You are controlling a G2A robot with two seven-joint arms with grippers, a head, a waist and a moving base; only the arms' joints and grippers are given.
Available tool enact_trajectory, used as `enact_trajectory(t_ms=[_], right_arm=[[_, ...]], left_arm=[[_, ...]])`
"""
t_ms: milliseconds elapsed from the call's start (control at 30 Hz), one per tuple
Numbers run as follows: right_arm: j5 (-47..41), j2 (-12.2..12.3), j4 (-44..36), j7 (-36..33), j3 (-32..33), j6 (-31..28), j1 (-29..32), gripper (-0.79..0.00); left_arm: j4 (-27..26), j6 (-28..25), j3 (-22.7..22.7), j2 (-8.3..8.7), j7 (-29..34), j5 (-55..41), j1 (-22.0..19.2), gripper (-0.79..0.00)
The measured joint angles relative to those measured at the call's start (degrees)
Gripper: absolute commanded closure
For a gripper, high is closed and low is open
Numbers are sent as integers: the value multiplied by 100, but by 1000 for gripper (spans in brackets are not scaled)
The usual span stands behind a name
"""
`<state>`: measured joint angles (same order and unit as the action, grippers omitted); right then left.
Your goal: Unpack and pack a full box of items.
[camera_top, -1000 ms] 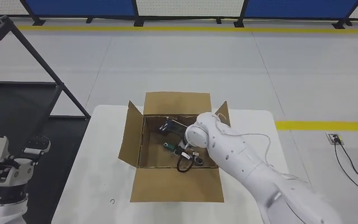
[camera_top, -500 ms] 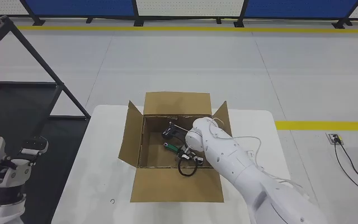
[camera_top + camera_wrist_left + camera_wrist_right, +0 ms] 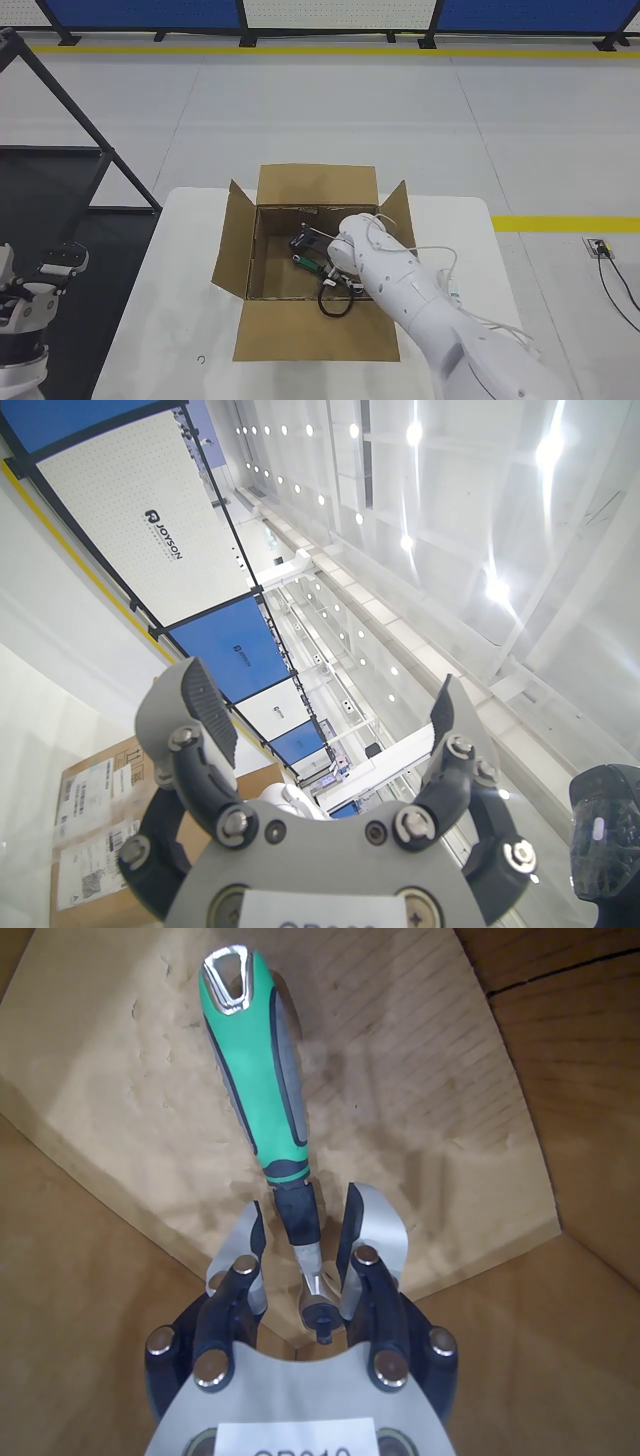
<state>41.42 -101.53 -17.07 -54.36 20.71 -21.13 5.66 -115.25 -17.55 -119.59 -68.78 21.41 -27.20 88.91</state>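
Ratchet (image 3: 260,1078) with the green handle is down in the box (image 3: 315,335), around the middle of its floor, handle toward the left wall. My right gripper (image 3: 305,1200) is in there too, jaws narrow, one each side of the metal neck just past the handle. There's a small gap on both sides, so I'm not pinching it. Black cable loop (image 3: 333,300) by the box's front wall is my right arm's own. Box sits mid table (image 3: 180,300), flaps open. My left gripper (image 3: 325,685) is off past the table's left edge, jaws wide, pointed upward
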Motion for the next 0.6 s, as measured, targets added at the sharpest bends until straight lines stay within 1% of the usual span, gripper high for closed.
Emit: enact_trajectory(t_ms=[133, 267, 300, 333, 367, 400, 600], right_arm=[[23, -66, 102, -41, 9, -74, 5, -305], [64, -124, 207, -43, 16, -103, 2, -212], [75, -137, 232, -50, 17, -105, 0, -182], [90, -154, 263, -60, 19, -104, -2, -126], [100, -165, 286, -65, 21, -100, -3, -31], [112, -177, 311, -68, 23, -93, -7, 0], [95, -218, 448, 6, 96, -125, -112, 0]], left_arm=[[17, -5, 15, -2, -26, 9, -3, -785], [38, 0, 25, -2, -49, 16, -15, -785], [42, -1, 26, -2, -53, 16, -17, -785], [48, -2, 25, -3, -56, 16, -19, -785], [52, -3, 24, -3, -60, 14, -21, -785], [55, -3, 23, -3, -63, 12, -23, -785], [80, -12, 20, -2, -73, 2, -47, -785]])
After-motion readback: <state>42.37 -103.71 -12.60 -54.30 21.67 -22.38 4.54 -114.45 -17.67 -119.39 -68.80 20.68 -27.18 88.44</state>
